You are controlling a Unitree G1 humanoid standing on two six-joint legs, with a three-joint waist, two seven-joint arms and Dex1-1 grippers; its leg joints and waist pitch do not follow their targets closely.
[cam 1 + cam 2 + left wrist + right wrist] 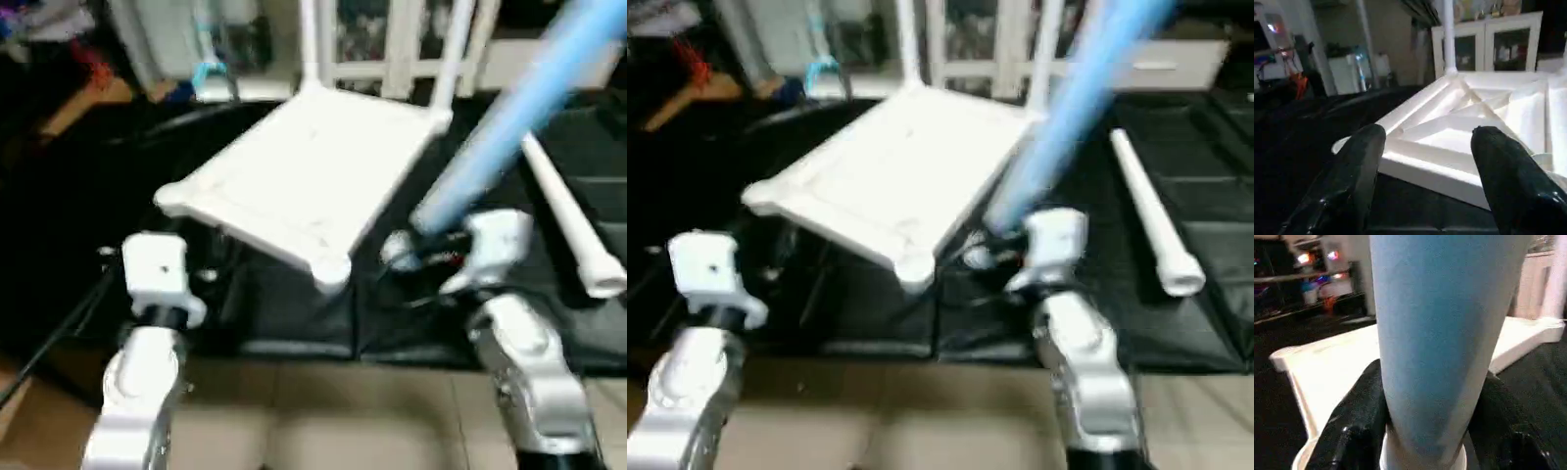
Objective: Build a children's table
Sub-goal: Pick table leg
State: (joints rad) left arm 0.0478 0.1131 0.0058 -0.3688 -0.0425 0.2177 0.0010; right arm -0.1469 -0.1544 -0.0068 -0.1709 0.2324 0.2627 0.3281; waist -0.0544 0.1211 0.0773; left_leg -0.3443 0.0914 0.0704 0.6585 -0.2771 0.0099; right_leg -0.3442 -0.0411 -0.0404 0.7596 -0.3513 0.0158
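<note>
Black floor mats spread before glass-fronted white cabinets carry the white plastic rectangular tabletop, lying ribbed side up and tilted, with two white tube legs already standing in its far corner sockets. The right gripper is clamped around a long tapered tube leg that looks pale blue in this light, slanting up and to the right beside the tabletop's right edge. The left gripper hovers with fingers spread and empty, just short of the tabletop's near-left rim. A fourth white tube leg lies loose on the mat to the right. The risks: the long leg could swing into the standing legs, or its end could miss the near corner socket and shove the unheld, tilted top aside.
</note>
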